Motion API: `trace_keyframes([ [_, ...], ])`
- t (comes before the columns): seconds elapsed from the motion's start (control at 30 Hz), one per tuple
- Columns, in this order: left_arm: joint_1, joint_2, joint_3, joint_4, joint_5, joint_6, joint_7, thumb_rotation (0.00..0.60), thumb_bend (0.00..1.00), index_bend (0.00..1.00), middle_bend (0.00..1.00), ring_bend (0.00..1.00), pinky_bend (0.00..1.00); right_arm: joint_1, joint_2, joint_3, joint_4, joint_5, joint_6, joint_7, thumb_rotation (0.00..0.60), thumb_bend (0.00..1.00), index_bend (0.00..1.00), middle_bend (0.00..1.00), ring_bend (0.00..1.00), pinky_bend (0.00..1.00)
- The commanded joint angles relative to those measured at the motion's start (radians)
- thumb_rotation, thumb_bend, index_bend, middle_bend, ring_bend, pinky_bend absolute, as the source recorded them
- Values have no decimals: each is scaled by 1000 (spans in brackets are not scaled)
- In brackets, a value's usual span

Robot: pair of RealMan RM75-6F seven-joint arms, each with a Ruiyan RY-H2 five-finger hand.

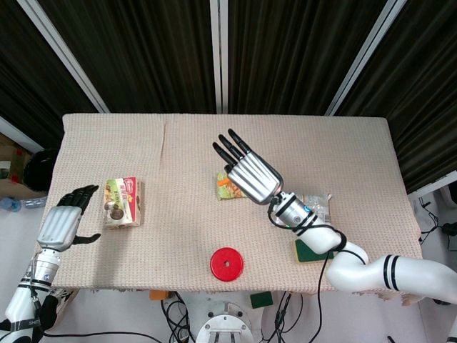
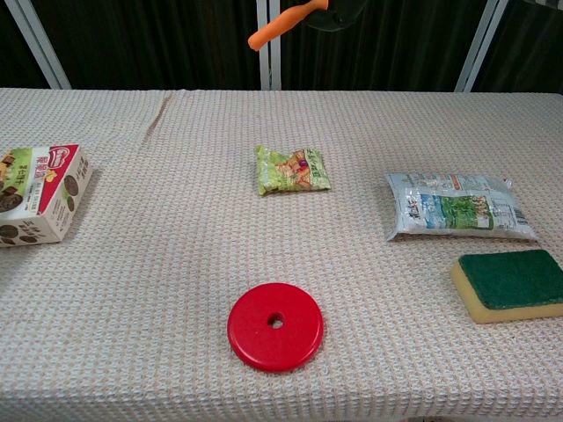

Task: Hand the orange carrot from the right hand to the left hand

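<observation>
The orange carrot [image 2: 281,25] shows at the top edge of the chest view, high above the table, its tip pointing down-left. My right hand [image 2: 335,10] grips its other end; only a dark part of the hand shows there. In the head view my right hand [image 1: 247,173] hovers over the table's middle, back facing the camera and fingers stretched up-left, hiding most of the carrot. My left hand [image 1: 63,220] hangs open over the table's left edge, fingers apart, holding nothing, far from the carrot.
A green snack packet [image 2: 292,170] lies at mid-table below the right hand. A cookie box [image 2: 37,193] sits at the left near the left hand. A red disc [image 2: 275,326] lies at the front, with a white pouch [image 2: 456,207] and a green sponge [image 2: 510,284] at the right.
</observation>
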Motion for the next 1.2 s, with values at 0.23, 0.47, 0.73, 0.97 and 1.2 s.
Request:
trace_keyframes([
  [0.23,-98,-68,-44,59,95,-49,-200,600,61,184,217,178,225,8,20,-9,-18,26,4,-3,600,363,620,61,0,0],
  [0.47,-169,-113,-79,16,48,-144,-315,600,129,240,235,182,220,17,26,-16,-36,48,7,2,600,364,619,52,0,0],
  [0.73,-215,-165,-98,-22,11,-205,-476,600,218,316,300,200,224,30,17,-26,-39,63,11,-3,600,364,618,53,0,0],
  [0.97,-237,-215,-136,-34,-77,-192,-376,600,238,336,318,200,225,41,11,-35,-38,79,13,-10,600,364,619,53,0,0],
  [1.2,-244,-309,-160,-26,-100,-90,-207,600,245,345,320,200,224,49,3,-46,-37,91,16,-19,600,364,619,53,0,0],
])
